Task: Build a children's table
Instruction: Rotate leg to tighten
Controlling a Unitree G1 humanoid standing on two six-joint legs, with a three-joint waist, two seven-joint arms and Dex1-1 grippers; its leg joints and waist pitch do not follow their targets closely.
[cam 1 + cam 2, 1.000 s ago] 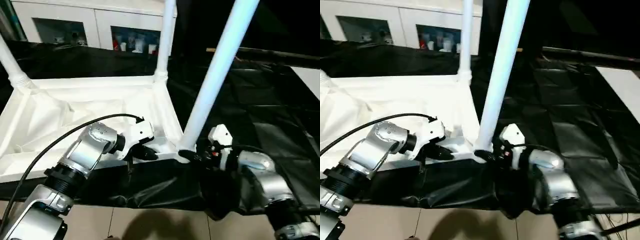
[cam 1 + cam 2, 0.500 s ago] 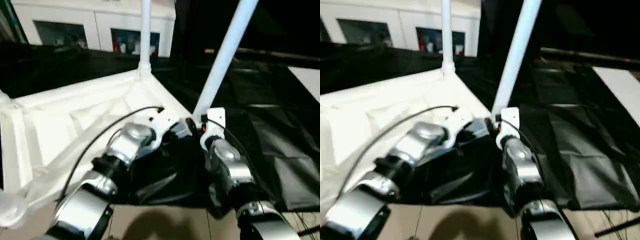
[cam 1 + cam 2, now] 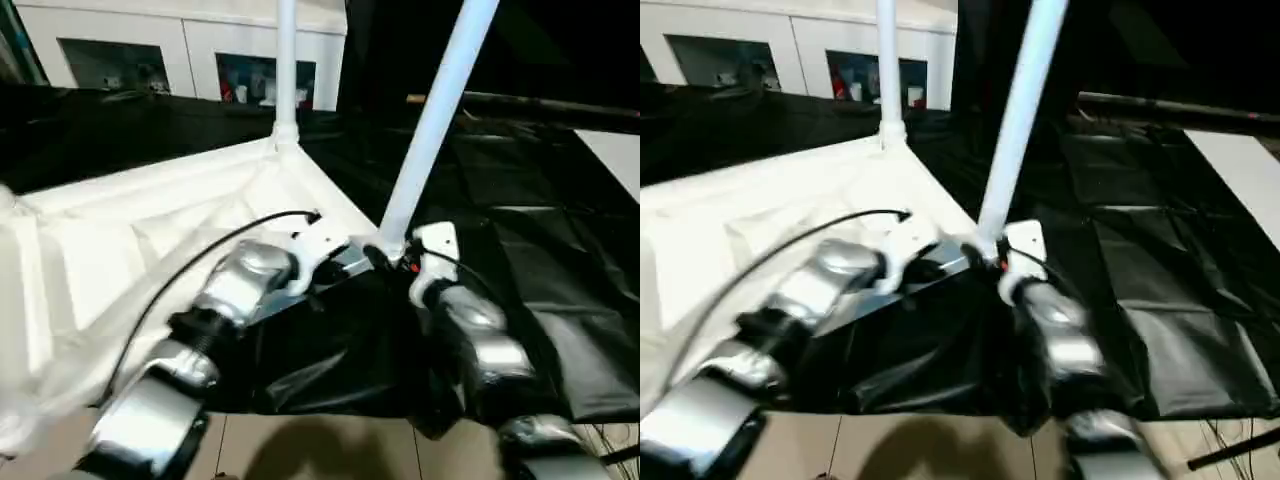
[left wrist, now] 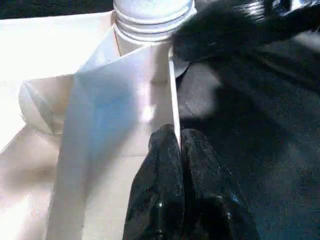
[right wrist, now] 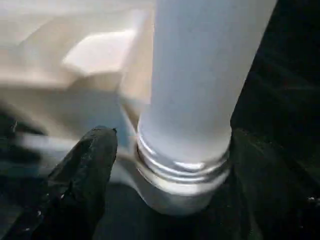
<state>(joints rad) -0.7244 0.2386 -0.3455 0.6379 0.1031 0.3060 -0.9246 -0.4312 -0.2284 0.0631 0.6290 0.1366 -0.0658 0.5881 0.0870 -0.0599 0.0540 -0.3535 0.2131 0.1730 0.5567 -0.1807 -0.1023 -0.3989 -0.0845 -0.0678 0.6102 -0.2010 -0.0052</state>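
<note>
Since a second ago the whole children's table [image 3: 150,220] has swung round on the black-draped surface [image 3: 560,290] — its near corner, which sat low by my right wrist, now points between my two arms, and the near leg [image 3: 430,120] leans less steeply. My right arm has come in closer to that leg's base.

The table lies upside down, ribbed underside up, with the far leg [image 3: 286,60] standing in its corner socket and the near one screwed into the corner by my pincers.

My left pincer [image 4: 177,145] is pinched shut on the thin upright rim of the top, just below the near socket. My right pincer [image 5: 150,165] stands by the threaded collar of the near leg; one finger [image 5: 87,170] shows just beside it, and the jaws stand about half open, but I cannot tell whether they touch it.

I judge the thing light, hollow plastic — stiff enough but smooth and apt to slide on the cloth. The rim gives a narrow, slippery hold; low on the leg near the collar is the better place to grip.
</note>
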